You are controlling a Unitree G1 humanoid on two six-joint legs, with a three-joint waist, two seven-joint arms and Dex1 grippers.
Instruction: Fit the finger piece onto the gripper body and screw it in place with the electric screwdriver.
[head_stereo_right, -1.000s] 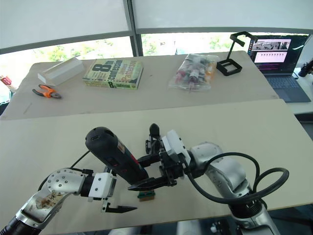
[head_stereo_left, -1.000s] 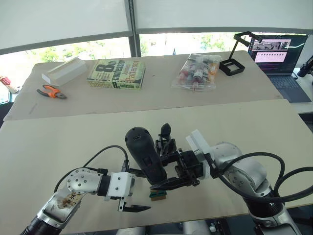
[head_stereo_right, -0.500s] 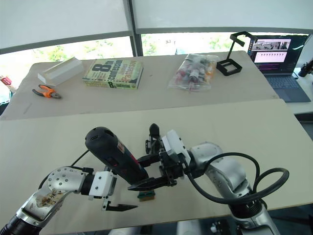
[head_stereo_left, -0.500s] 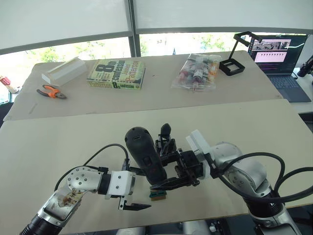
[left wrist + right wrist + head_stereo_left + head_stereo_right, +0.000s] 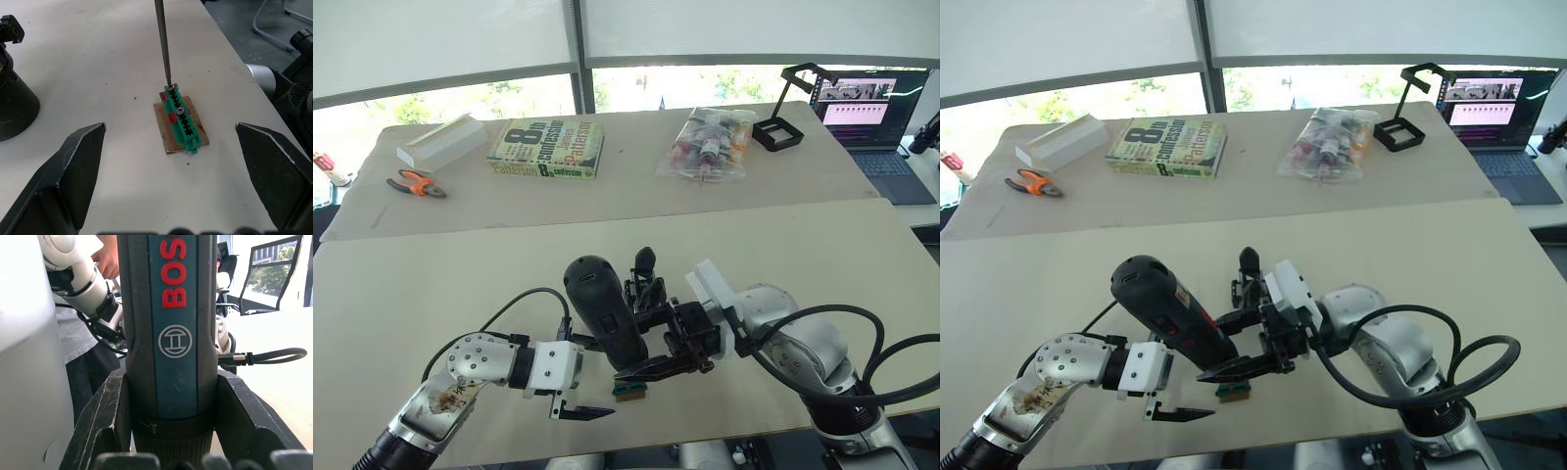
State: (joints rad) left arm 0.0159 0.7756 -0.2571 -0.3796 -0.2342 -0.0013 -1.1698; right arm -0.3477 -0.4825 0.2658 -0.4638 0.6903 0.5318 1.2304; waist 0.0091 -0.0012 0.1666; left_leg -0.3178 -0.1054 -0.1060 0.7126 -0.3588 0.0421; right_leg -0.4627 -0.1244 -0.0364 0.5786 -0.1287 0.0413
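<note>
- right gripper (image 5: 651,367) clenched around the electric screwdriver (image 5: 602,311); its bit tip rests on a green terminal block (image 5: 181,125)
- left gripper (image 5: 579,411) released, spread wide; gripper body (image 5: 644,279) just beyond

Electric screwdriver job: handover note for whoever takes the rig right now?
Right gripper: shut on the electric screwdriver, held upright; its bit rests on a screw at the end of a small green block.
Left gripper: open, empty, low over the table, facing that block.
Gripper body: standing just behind the screwdriver, not held.
Done: cannot confirm the finger piece is fitted.
Left: fit it, then screw it to the gripper body.
</note>
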